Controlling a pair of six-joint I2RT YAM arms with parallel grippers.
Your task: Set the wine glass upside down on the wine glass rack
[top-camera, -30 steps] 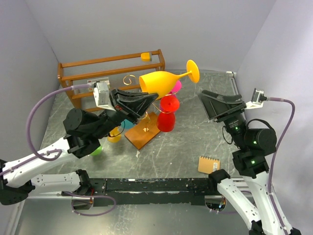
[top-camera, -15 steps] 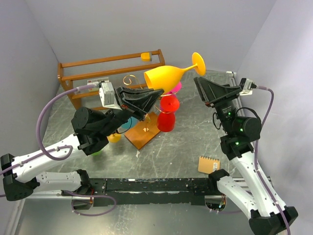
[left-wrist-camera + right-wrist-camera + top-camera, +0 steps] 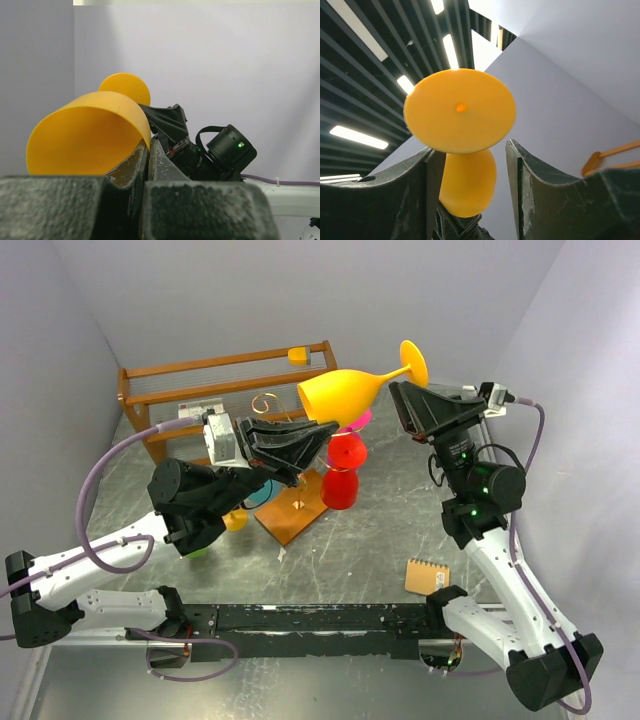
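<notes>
Glass (image 3: 345, 393) lies sideways in the air above the rack (image 3: 290, 510), a little higher and farther right than a second ago. Its bowl rim is pinched in the left jaws, which stay clamped. Right jaws have swung in from the right and now stand part open just beside its foot (image 3: 460, 110), narrower than before, not gripping it.
</notes>
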